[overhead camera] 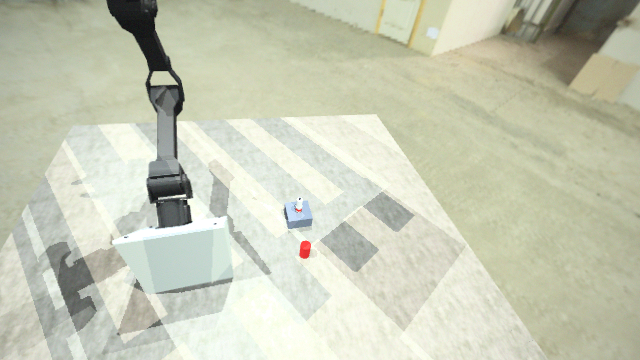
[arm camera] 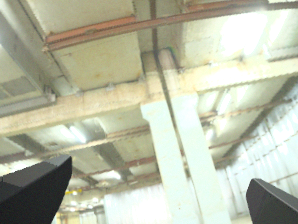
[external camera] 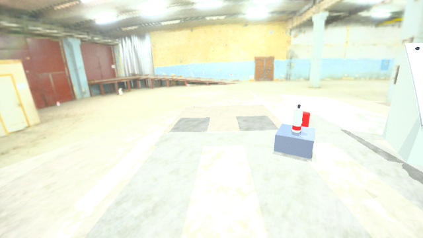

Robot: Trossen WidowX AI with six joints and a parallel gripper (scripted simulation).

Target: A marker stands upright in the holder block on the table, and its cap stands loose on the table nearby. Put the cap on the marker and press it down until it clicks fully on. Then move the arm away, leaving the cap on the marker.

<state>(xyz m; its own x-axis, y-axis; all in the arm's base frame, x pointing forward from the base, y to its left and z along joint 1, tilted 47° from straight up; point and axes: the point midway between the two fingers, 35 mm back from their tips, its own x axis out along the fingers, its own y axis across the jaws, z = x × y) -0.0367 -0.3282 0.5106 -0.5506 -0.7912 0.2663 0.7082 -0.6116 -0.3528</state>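
The marker (overhead camera: 299, 203) (external camera: 297, 116) stands upright in the blue-grey holder block (overhead camera: 299, 220) (external camera: 293, 143). It has a white body, a red band low down and a dark tip on top, uncapped. The red cap (overhead camera: 305, 249) (external camera: 306, 119) stands on the table apart from the block, below it in the top view and partly hidden behind the marker in the exterior view. My gripper (arm camera: 162, 178) is open and empty, its dark fingers wide apart at the sides of the wrist view. It is out of frame in the top and exterior views, far from cap and marker.
The black arm (overhead camera: 167, 130) rises from its base beside a large pale slab (overhead camera: 185, 260) (external camera: 401, 106), left of the block and cap in the top view. The wrist view faces ceiling beams and a pillar (arm camera: 167, 145). The table's far edge runs behind the block.
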